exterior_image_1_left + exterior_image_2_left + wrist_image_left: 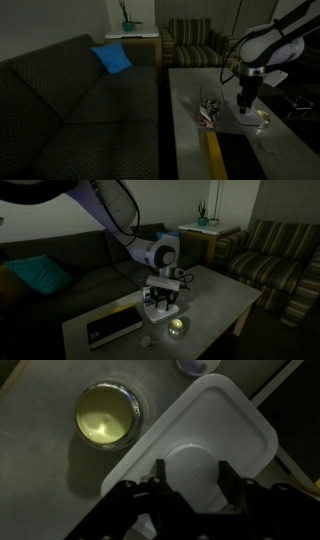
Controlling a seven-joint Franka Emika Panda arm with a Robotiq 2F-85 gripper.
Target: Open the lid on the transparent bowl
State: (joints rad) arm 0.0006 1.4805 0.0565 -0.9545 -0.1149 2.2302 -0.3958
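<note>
in the wrist view's lower centre the end effector [191, 480] is straddling the knob [190, 457] of the lid [215, 410], carrying it after lifting it off the transparent bowl.

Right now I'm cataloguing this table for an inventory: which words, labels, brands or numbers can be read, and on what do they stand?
No text can be read in any view.
Lid: plain white, no print visible.
Gold-tinted tin: no label visible.
Dark flat book-like item: too dim and small to tell.
</note>
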